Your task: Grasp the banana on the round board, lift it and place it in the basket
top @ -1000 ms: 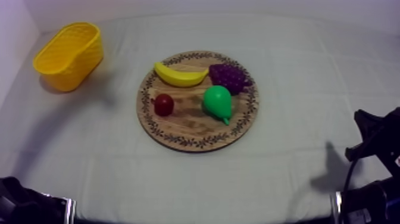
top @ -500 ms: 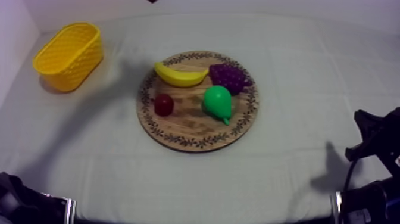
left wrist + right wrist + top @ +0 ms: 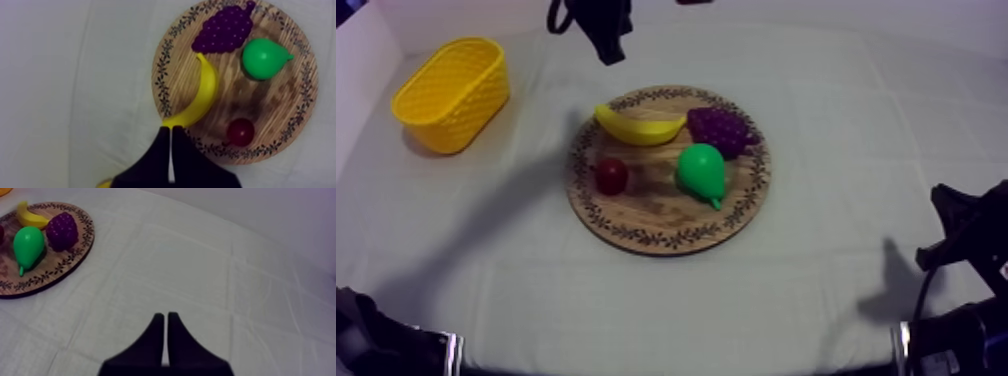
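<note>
The yellow banana point(image 3: 639, 127) lies on the far left part of the round wooden board point(image 3: 666, 232), beside the purple grapes point(image 3: 721, 130). My left gripper point(image 3: 608, 55) hangs above the cloth just behind the board's far left rim. In the left wrist view its fingers lie together as a narrow wedge, so the left gripper point(image 3: 171, 131) is shut on nothing, its tip over the near end of the banana point(image 3: 204, 92). The yellow basket point(image 3: 451, 93) stands at the far left. Off to the right, my right gripper point(image 3: 164, 317) is shut over bare cloth.
A green pear point(image 3: 700, 170) and a small red fruit point(image 3: 611, 176) share the board with the banana. The right arm point(image 3: 966, 250) rests at the table's near right edge. A white wall point(image 3: 361, 60) rises just left of the basket.
My left arm has come into the top view at the upper left, behind the board, and its shadow has swept across the cloth toward the board. Fruit, basket and right arm are unmoved.
</note>
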Robot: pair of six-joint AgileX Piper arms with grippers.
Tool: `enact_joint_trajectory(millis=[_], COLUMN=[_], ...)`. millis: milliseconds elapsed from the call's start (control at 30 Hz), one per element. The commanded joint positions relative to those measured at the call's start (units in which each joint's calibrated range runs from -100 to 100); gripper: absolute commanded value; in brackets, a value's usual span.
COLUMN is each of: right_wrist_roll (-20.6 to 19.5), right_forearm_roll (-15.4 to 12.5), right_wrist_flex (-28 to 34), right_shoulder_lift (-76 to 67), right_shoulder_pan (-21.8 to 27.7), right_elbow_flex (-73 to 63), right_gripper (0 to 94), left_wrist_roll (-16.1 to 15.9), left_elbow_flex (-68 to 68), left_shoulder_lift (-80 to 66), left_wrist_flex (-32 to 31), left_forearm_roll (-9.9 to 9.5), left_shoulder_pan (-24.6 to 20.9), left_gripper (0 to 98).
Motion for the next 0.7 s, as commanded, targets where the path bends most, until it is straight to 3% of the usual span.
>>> enact_joint_trajectory(millis=[0, 67, 133, 267, 367, 500, 667], right_wrist_roll=[0.0, 0.0, 0.0, 0.0, 0.0, 0.0, 0.0], right_forearm_roll=[0.0, 0.0, 0.0, 0.0, 0.0, 0.0, 0.0], right_wrist_flex=[0.0, 0.0, 0.0, 0.0, 0.0, 0.0, 0.0], right_shoulder_lift=[0.0, 0.0, 0.0, 0.0, 0.0, 0.0, 0.0], right_shoulder_pan=[0.0, 0.0, 0.0, 0.0, 0.0, 0.0, 0.0], right_elbow_flex=[0.0, 0.0, 0.0, 0.0, 0.0, 0.0, 0.0], right_gripper=[0.6, 0.6, 0.6, 0.6, 0.6, 0.6, 0.6], left_wrist_roll=[0.4, 0.9, 1.0, 0.4, -0.1, -0.3, -0.5], left_elbow_flex=[0.5, 0.9, 1.3, 2.9, 4.0, 4.6, 4.4], left_shoulder_lift=[0.2, 0.5, 0.8, 0.9, 1.0, 1.2, 1.7], left_wrist_flex=[0.0, 0.1, 0.1, 0.0, -0.4, -0.9, -1.1], left_forearm_roll=[-0.08, -0.14, -0.06, 0.03, -0.20, -0.70, -1.03], left_shoulder_pan=[0.1, 0.0, -0.1, -0.4, -0.4, -0.2, -0.1], left_gripper=[0.0, 0.3, 8.1, 52.3, 71.6, 82.5, 84.0])
